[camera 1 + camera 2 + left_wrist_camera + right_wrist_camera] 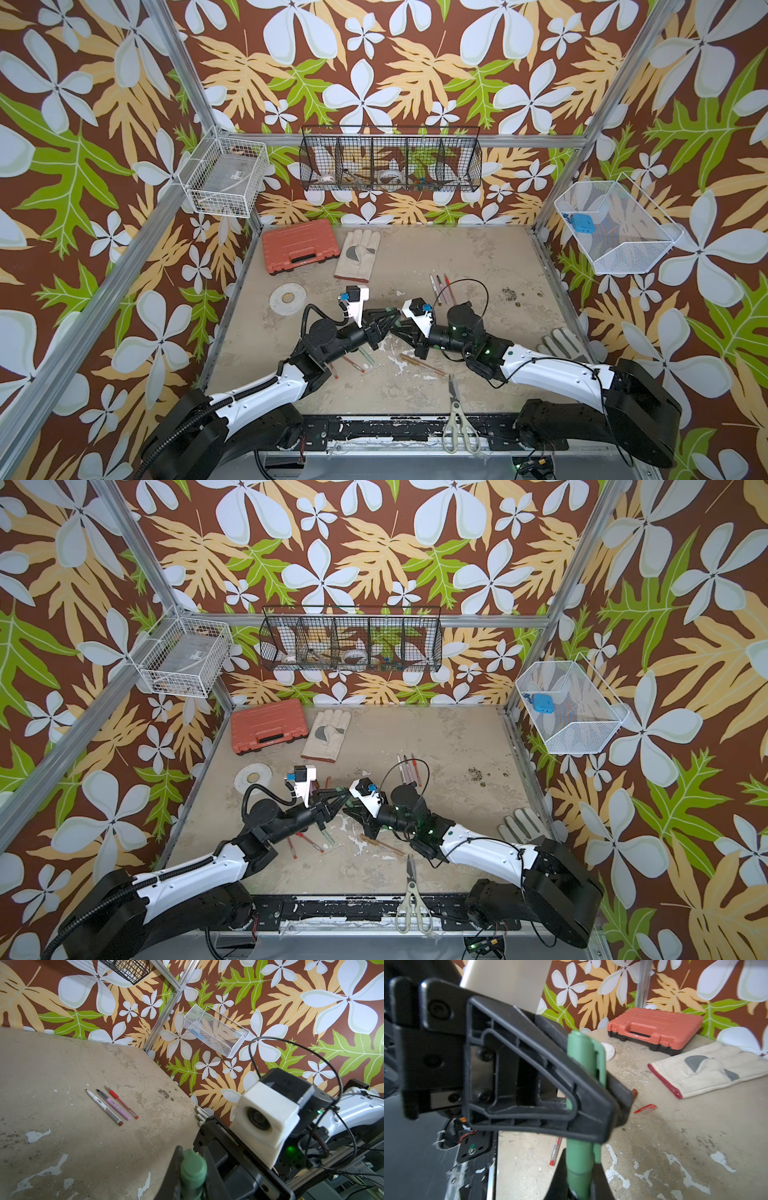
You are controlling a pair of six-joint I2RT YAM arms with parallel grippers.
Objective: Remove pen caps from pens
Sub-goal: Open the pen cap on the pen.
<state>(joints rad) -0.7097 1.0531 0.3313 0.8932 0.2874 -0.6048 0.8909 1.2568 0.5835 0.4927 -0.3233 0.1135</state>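
The bench [498, 257] is a worn, beige, stained slab with white chipped patches. Brown wallpaper [374, 62] of white flowers and green and tan leaves covers the walls on three sides, framed by an aluminium rail [519, 141]. On the walls hang a black wire basket [390, 149], a white wire basket [224, 178] and a white mesh basket [615, 232].

Above mid-bench the left hand [390, 322] and right hand [397, 332] meet, both clenched on one green pen [579, 1053], which is clear of the surface; its clip shows in the right wrist view.

A white marker [104, 1106], pink pen [116, 1105] and red pen [122, 1103] lie side by side farther back, tips bare. A red cap [645, 1108] lies loose near a glove [357, 253], which is beside an orange tool case [299, 245]. Scissors [457, 415] lie across the front edge.
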